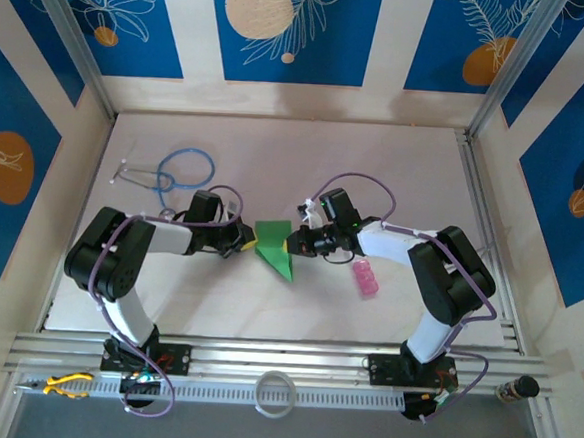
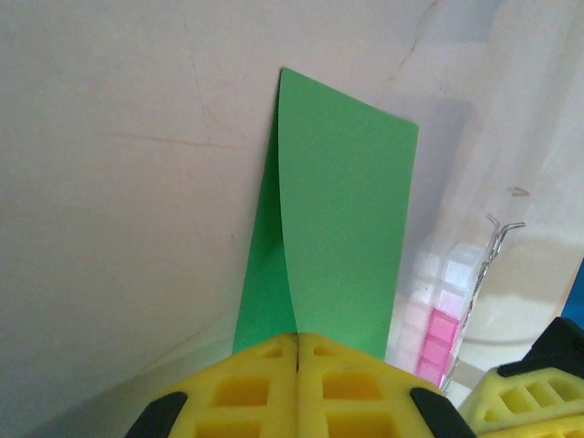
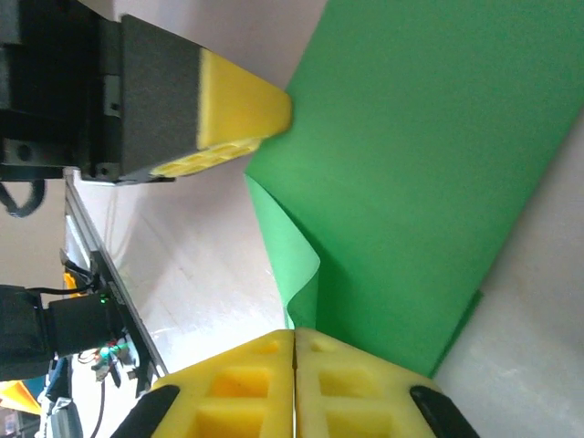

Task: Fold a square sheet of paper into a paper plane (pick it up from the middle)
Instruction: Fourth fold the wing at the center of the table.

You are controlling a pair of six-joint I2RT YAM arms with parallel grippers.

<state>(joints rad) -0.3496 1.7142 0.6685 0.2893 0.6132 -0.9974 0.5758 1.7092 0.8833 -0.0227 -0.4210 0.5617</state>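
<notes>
Folded green paper (image 1: 274,246) spans between left gripper (image 1: 247,242) and right gripper (image 1: 292,244), both clamping it

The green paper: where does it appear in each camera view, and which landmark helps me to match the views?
Top external: green paper mid-table, between left gripper and right gripper.
Left wrist: green paper rising from bottom centre.
Right wrist: green paper across the upper right.
Shared landmark: the left gripper's yellow tip at the paper's edge.
</notes>
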